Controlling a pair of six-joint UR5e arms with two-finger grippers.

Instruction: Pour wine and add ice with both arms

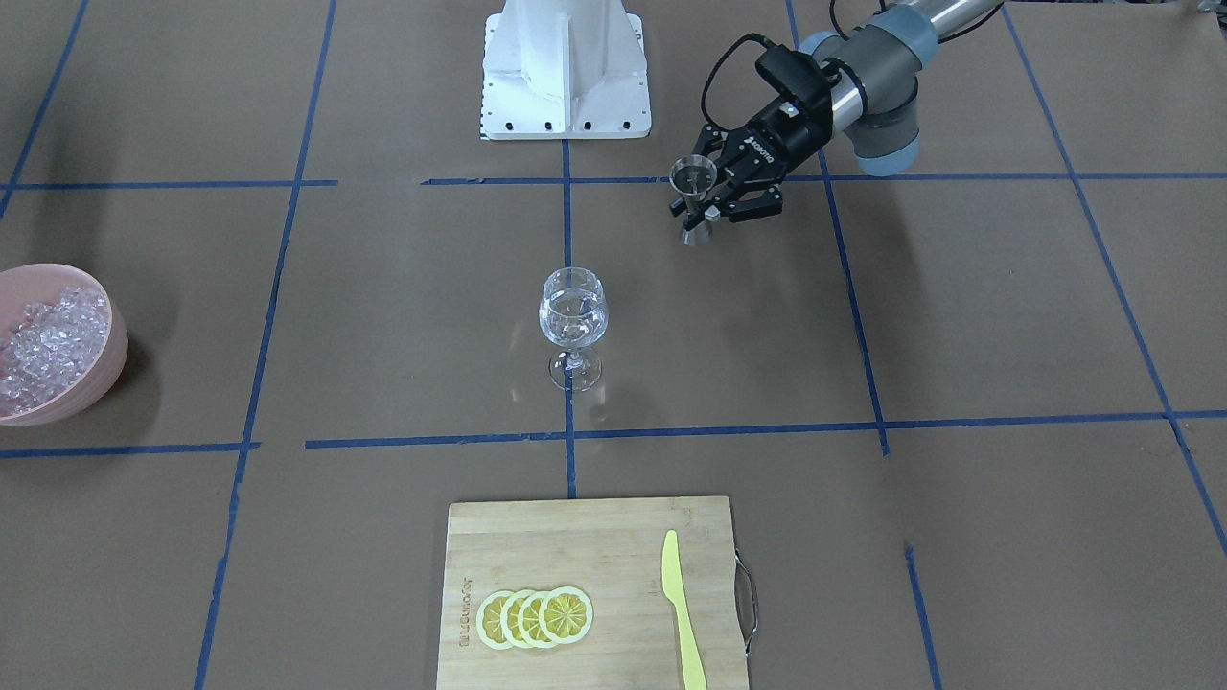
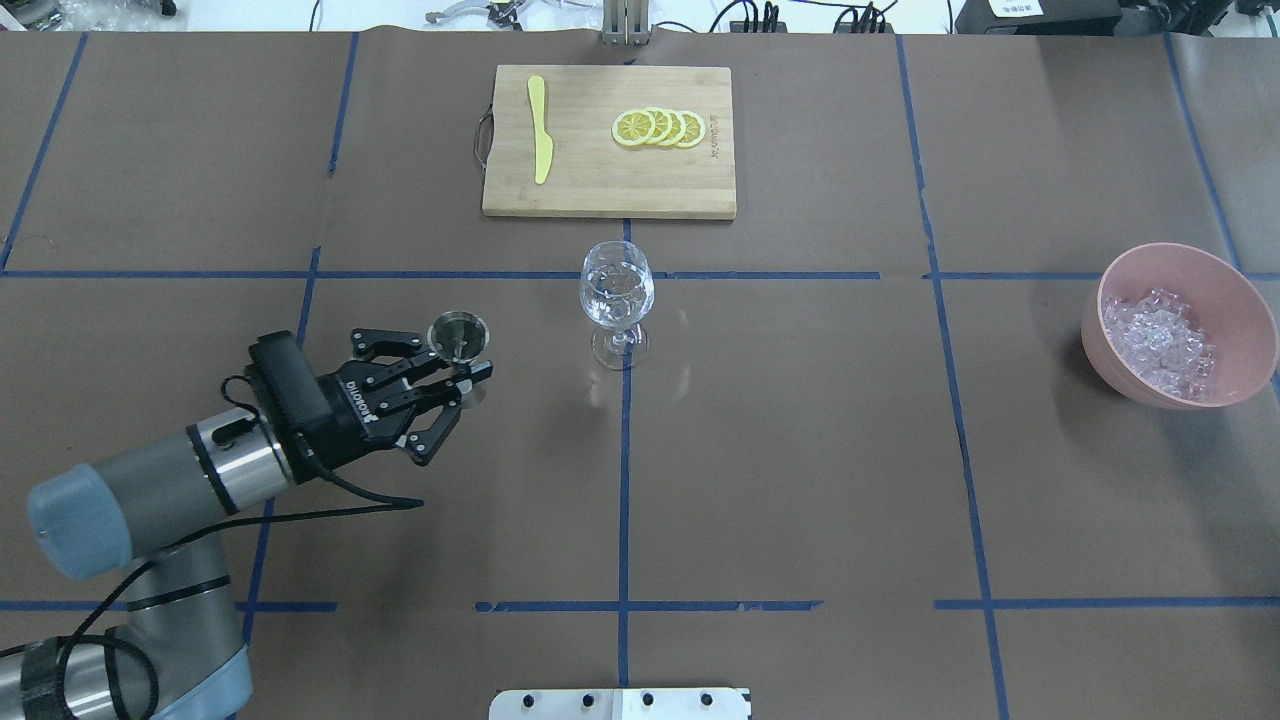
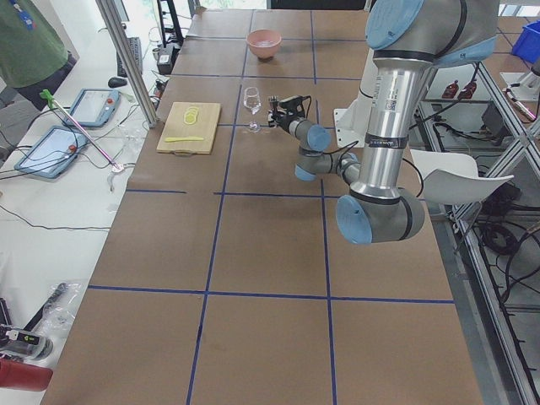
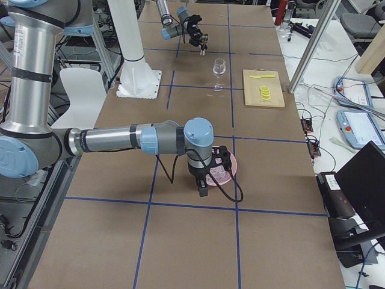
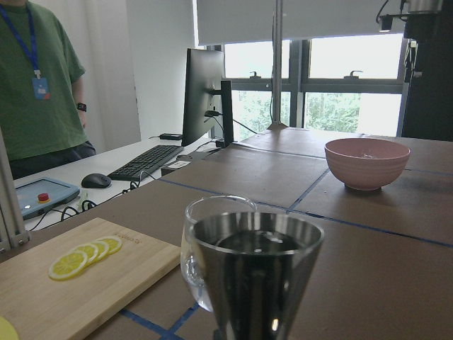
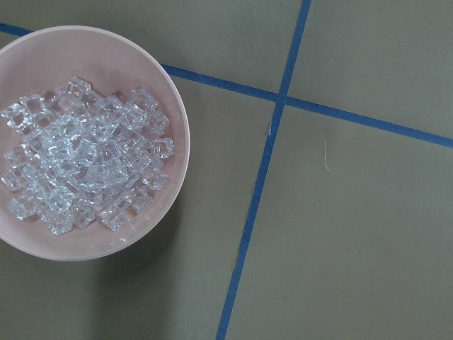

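Note:
A clear wine glass (image 1: 573, 316) stands at the table's middle and also shows in the overhead view (image 2: 617, 295). My left gripper (image 1: 707, 203) is shut on a small metal jigger (image 1: 692, 177), held upright to the glass's side; overhead, the gripper (image 2: 462, 368) and the jigger (image 2: 459, 336) sit left of the glass. In the left wrist view the jigger (image 5: 255, 276) fills the foreground. The ice (image 2: 1160, 340) lies in a pink bowl (image 2: 1240, 300). The right wrist view looks straight down on the ice (image 6: 85, 163). My right gripper (image 4: 203, 189) hangs over the bowl, wide open.
A wooden cutting board (image 1: 590, 537) carries lemon slices (image 1: 534, 616) and a yellow knife (image 1: 681, 613) at the operators' edge. The white pedestal (image 1: 566, 72) stands at the robot's side. A person in green (image 5: 35, 92) stands beside the table.

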